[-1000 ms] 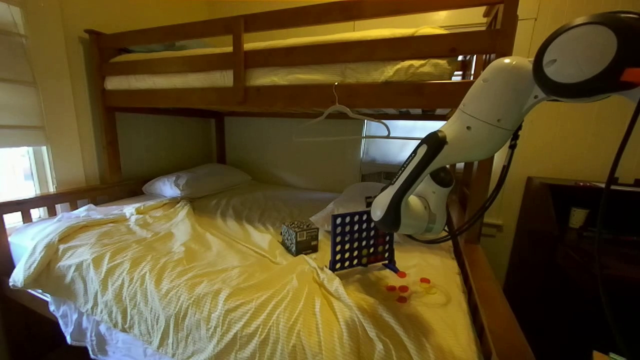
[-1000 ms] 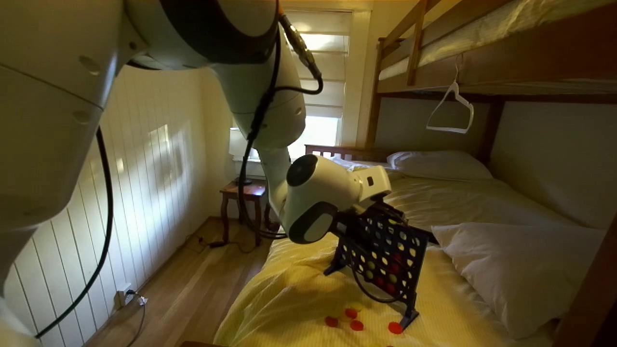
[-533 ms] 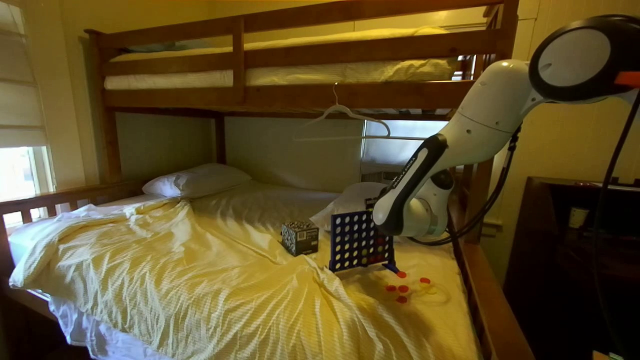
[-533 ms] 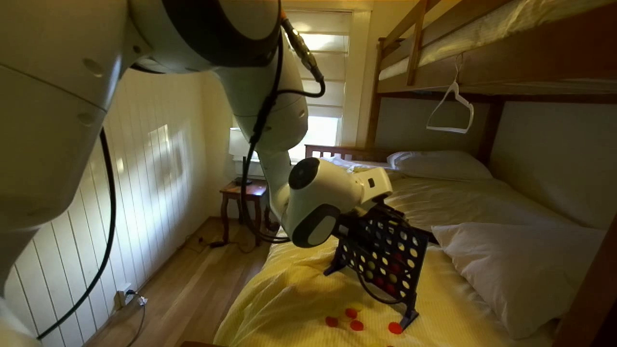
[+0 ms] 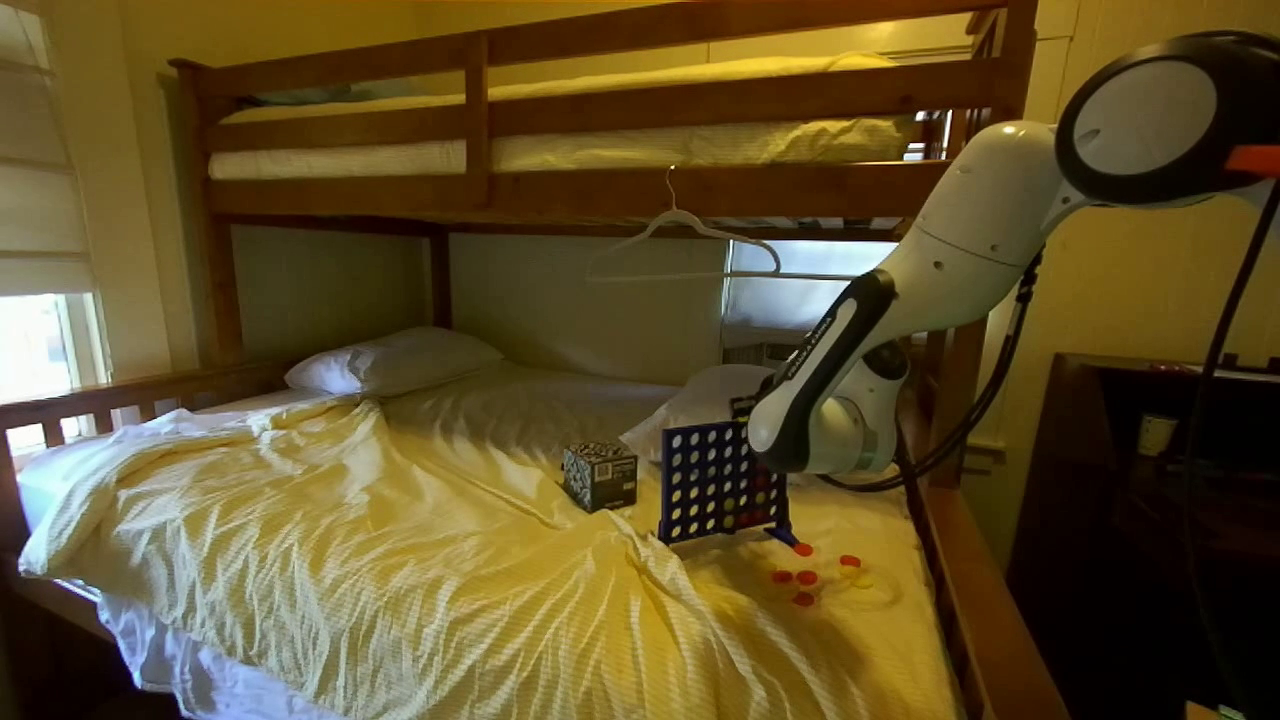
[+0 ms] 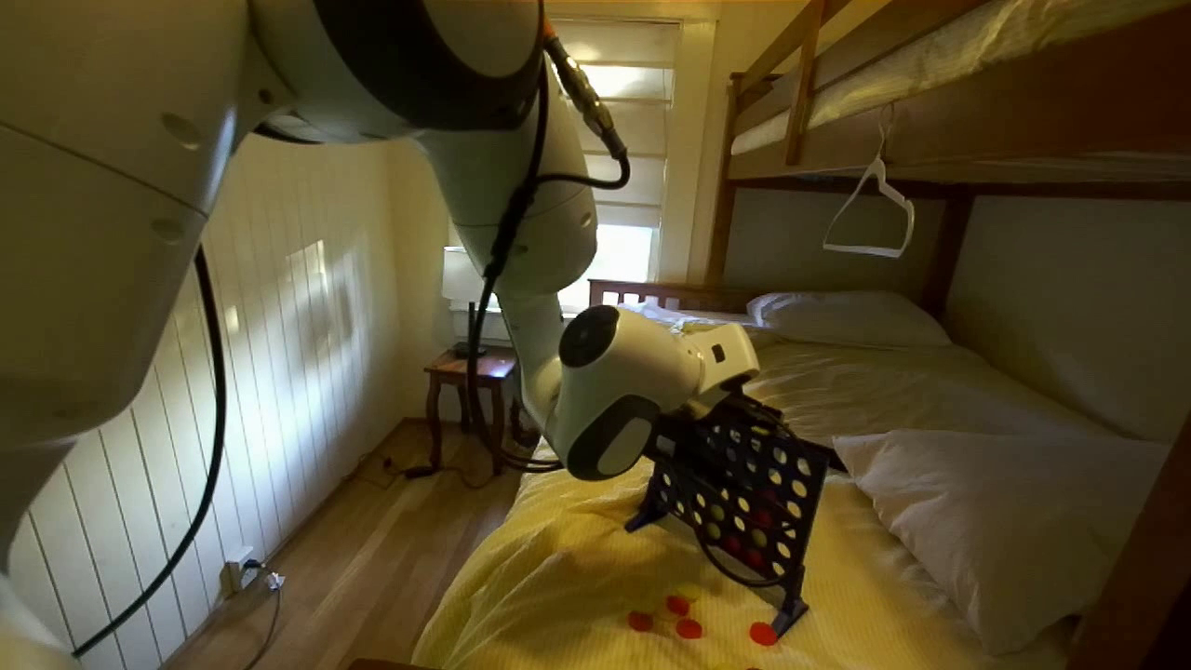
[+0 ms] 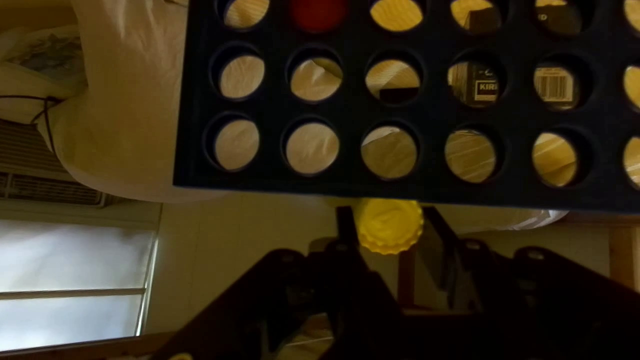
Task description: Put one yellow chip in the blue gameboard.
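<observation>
Gripper (image 7: 388, 216) grasping yellow chip (image 7: 391, 229) at top edge of board (image 7: 431, 117); whether partly inside, cannot tell. Board cut off in wrist view. In both exterior views gripper hard to make out, arm (image 5: 960, 240) slopes down, wrist (image 5: 850, 430) covering part of board.

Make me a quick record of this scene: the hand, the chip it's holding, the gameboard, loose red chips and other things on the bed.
Hand: closed on the yellow chip
Chip position: at the top edge of the blue gameboard; whether it has entered the slot, cannot tell
Gameboard: upright on the bed, red chips inside
Loose red chips: on the bed by the gameboard
Patterned box: on the bed, apart from the gameboard
Release: not yet
</observation>
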### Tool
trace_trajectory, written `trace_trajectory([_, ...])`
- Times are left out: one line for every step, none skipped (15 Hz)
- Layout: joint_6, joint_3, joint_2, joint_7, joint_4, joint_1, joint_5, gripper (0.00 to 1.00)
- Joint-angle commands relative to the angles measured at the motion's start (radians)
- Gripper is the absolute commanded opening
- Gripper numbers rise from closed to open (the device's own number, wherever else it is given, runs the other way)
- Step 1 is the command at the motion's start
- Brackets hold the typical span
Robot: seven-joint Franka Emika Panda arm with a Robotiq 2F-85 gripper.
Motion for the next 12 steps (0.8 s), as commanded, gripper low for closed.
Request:
trace_trajectory([0.001,-0.017,0.016,0.030,0.003,0.006,-0.042,0.10])
trace_trajectory([0.000,-0.019,0.017,0.028,0.001,0.007,-0.042,0.10])
trace_trajectory([0.001,-0.020,0.017,0.028,-0.001,0.007,-0.044,0.10])
trace_trajectory([0.001,-0.020,0.017,0.027,-0.002,0.007,-0.044,0.10])
trace_trajectory([0.000,-0.020,0.016,0.028,-0.003,0.007,-0.047,0.10])
trace_trajectory([0.001,-0.020,0.015,0.028,-0.003,0.007,-0.048,0.10])
trace_trajectory([0.002,-0.020,0.015,0.029,-0.004,0.007,-0.049,0.10])
trace_trajectory([0.002,-0.019,0.014,0.030,-0.004,0.007,-0.049,0.10])
trace_trajectory([0.003,-0.019,0.014,0.031,-0.004,0.007,-0.049,0.36])
trace_trajectory([0.005,-0.019,0.014,0.031,-0.004,0.007,-0.049,0.58])
trace_trajectory([0.005,-0.019,0.014,0.031,-0.004,0.007,-0.049,0.61])
trace_trajectory([0.005,-0.019,0.014,0.032,-0.005,0.007,-0.049,0.66])
